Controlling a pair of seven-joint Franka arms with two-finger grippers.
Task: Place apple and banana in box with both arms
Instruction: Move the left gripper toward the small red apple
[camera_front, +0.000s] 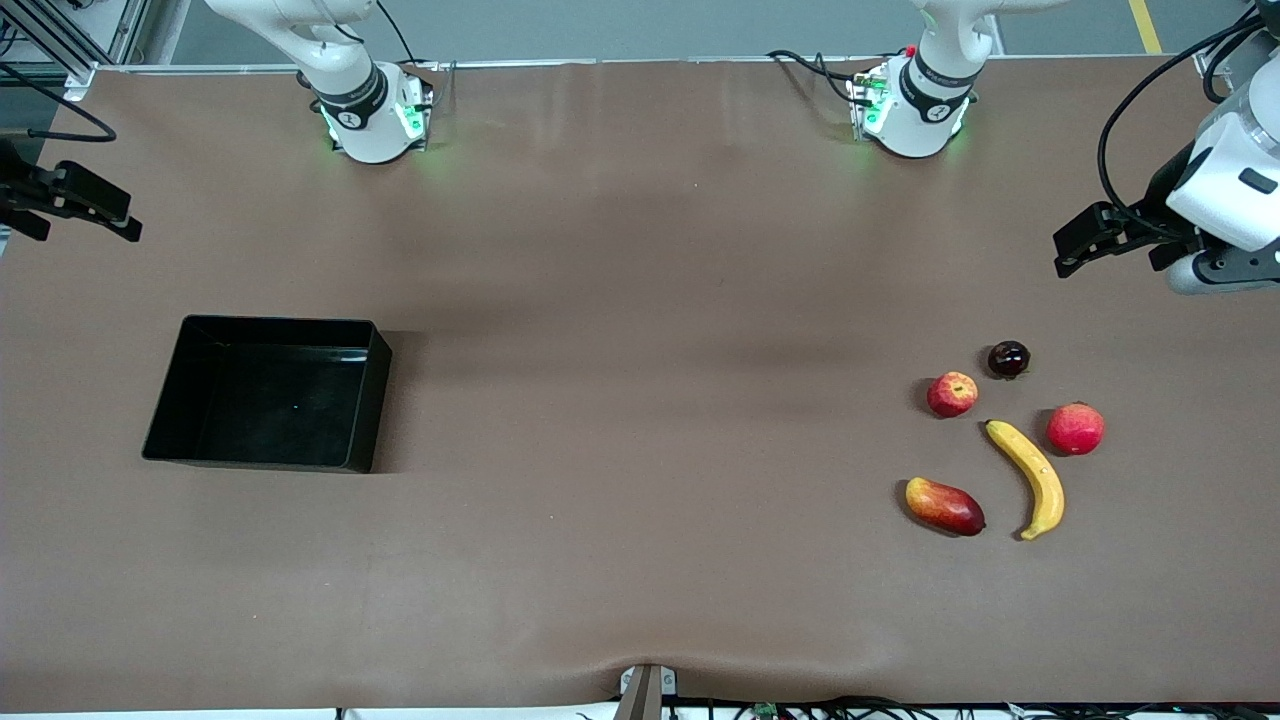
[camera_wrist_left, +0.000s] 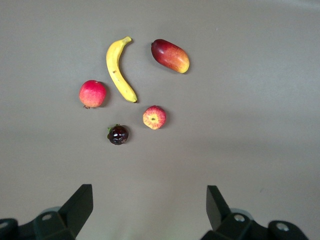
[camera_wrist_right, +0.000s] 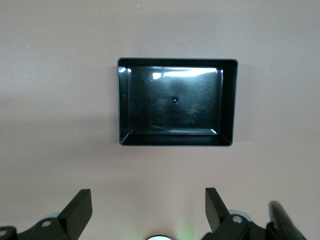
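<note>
We see the right gripper (camera_front: 75, 200) raised over the table's (camera_front: 640, 250) edge at the right arm's end, its jaws released and holding nothing; the right wrist view shows its two fingers (camera_wrist_right: 80, 210) spread wide above the table. The box (camera_front: 375, 400) sits toward that same end of the table, and only the right wrist view looks straight down into it (camera_wrist_right: 227, 105), showing a glossy floor with nothing in it.

Toward the left arm's end lie the fruits, close together. A red-yellow mango-like fruit (camera_front: 944, 506) is nearest the front camera along with the banana (camera_front: 1030, 478), which curves just beside it. The apple (camera_front: 952, 394) lies farther from the camera than both, near the banana's upper tip but apart from it. A small dark fruit (camera_front: 1008, 359) sits just beside the apple, and a pinkish-red round fruit (camera_front: 1075, 428) lies beside the banana.

The left gripper (camera_front: 1095, 238) hangs over the table edge at the left arm's end, jaws released; the left wrist view shows the gap between its fingers (camera_wrist_left: 80, 205) and the apple's (camera_wrist_left: 154, 117) stem dimple.
</note>
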